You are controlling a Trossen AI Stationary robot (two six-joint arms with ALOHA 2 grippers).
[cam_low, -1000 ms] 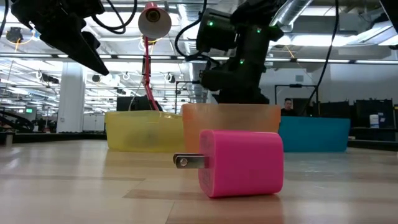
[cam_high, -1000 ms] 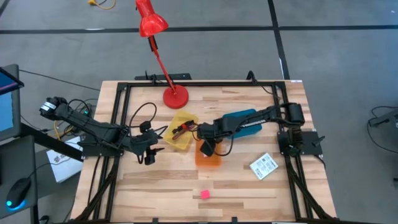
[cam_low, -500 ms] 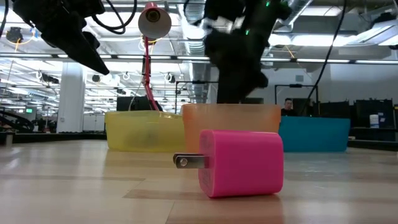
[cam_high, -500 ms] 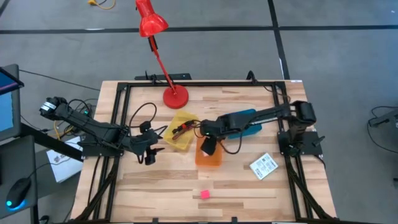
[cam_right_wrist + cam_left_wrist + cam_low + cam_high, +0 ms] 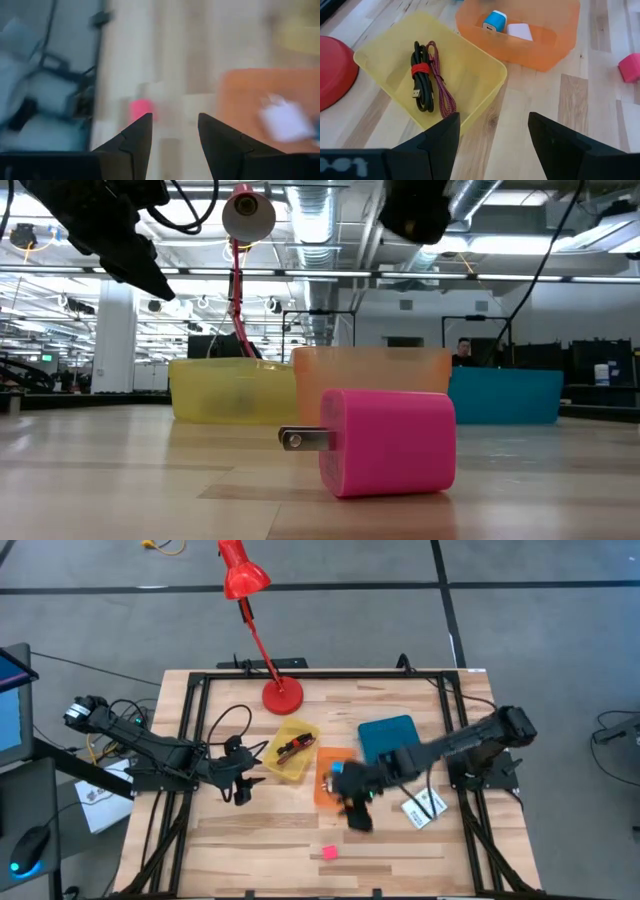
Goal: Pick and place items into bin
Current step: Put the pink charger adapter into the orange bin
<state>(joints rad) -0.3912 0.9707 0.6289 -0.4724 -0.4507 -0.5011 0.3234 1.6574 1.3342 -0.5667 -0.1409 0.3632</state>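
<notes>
A hot pink cube (image 5: 329, 852) with plug prongs lies on the wood near the table's near edge; it also shows in the low view (image 5: 390, 442) and the right wrist view (image 5: 141, 109). My right gripper (image 5: 357, 819) hangs open and empty just near-side of the orange bin (image 5: 335, 792), above the table. The orange bin (image 5: 540, 47) holds a blue cube (image 5: 494, 21) and a pale pink cube (image 5: 519, 31). The yellow bin (image 5: 470, 70) holds a black-and-red cable bundle (image 5: 419, 75) and a maroon cord (image 5: 441, 82). A white printed packet (image 5: 425, 808) lies flat at the right. My left gripper (image 5: 242, 794) waits open, left of the yellow bin.
A blue bin (image 5: 386, 736) stands to the right of the orange bin. A red desk lamp's base (image 5: 282, 695) stands at the far side, its arm slanting back over the far edge. A black frame rail (image 5: 190, 740) runs round the table. Bare wood (image 5: 250, 840) lies around the hot pink cube.
My right gripper has swung from above the orange bin toward the table's near edge, past the bin's near wall and toward the hot pink cube, moving fast. The blue and pale pink cubes now show in the orange bin.
</notes>
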